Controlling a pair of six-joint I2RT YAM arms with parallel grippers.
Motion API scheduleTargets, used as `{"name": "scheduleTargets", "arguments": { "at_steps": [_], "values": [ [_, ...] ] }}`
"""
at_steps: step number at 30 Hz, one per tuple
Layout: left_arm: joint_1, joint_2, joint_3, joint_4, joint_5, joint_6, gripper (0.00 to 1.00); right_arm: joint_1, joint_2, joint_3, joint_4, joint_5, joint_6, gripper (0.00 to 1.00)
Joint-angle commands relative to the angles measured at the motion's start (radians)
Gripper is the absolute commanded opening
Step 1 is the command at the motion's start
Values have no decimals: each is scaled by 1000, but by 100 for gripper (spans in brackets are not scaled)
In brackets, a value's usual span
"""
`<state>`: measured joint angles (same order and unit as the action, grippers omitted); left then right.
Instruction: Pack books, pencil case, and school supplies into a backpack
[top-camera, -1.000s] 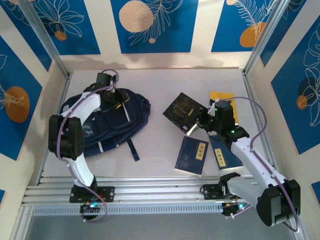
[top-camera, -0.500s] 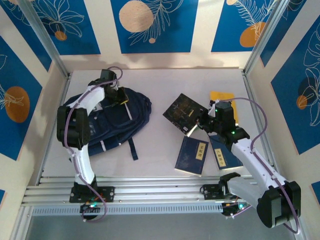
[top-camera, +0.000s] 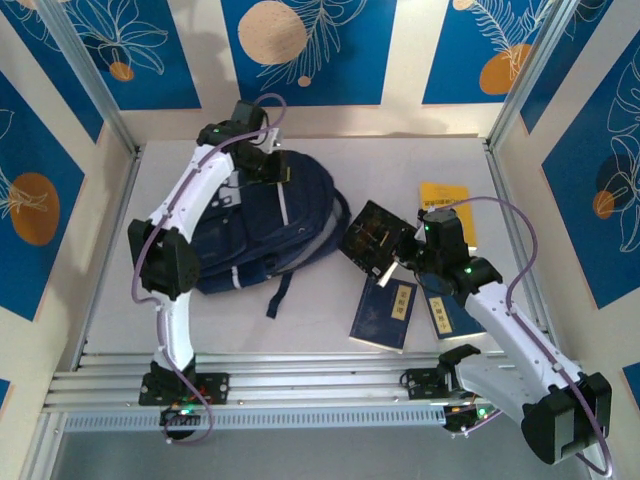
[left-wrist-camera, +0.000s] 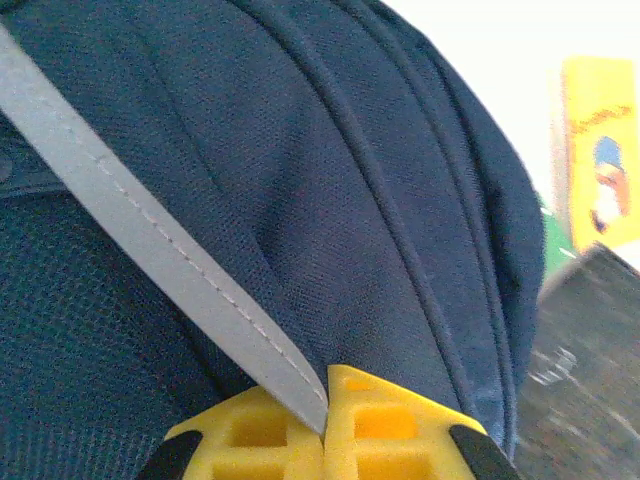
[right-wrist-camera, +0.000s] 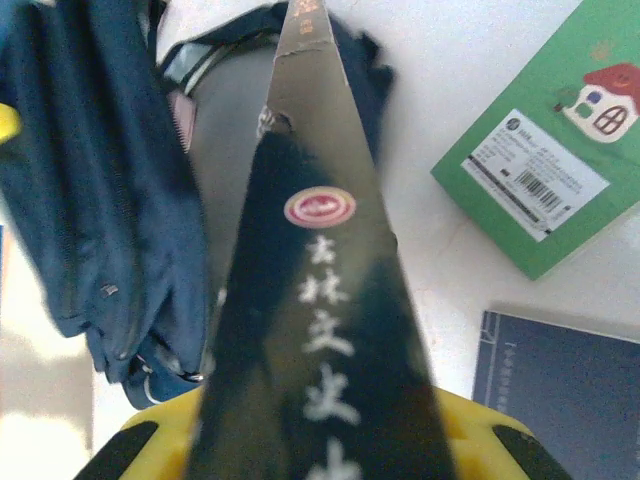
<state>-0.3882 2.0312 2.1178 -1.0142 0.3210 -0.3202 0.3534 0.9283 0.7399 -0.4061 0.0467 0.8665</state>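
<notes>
Left hand (left-wrist-camera: 325, 405) is pinched together on the backpack (top-camera: 255, 235) at a grey stripe, holding its top up. Right hand (top-camera: 408, 252) is clamped on the black book (top-camera: 374, 235), which is tilted with its far corner close to the bag's mouth, gaping just ahead of that hand. The step, I judge, is loading this book. Next it needs pushing forward and down into the gap, with the left hand holding it wide. A navy book (top-camera: 385, 310) lies on the surface (top-camera: 400, 165) just behind the right hand.
</notes>
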Motion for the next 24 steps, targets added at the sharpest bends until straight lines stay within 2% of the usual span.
{"name": "scheduleTargets", "arguments": {
  "at_steps": [1,6,11,14,18,24],
  "values": [
    [-10,-128,11,-75,70,79,0,17,-71,59,-13,29,-96,0],
    [-3,-268,-57,-64,68,135,0,80,-115,113,-102,95,-131,0],
    [19,-319,-42,-75,96,194,0,141,-95,219,-186,71,-141,0],
    [30,-333,-27,-75,107,228,0,167,-72,309,-245,24,-147,0],
    [63,-345,-27,-49,186,228,0,170,-40,398,-294,-66,-154,0],
    [96,-362,-41,-8,297,215,0,147,11,433,-294,-202,-168,0]
  ]
}}
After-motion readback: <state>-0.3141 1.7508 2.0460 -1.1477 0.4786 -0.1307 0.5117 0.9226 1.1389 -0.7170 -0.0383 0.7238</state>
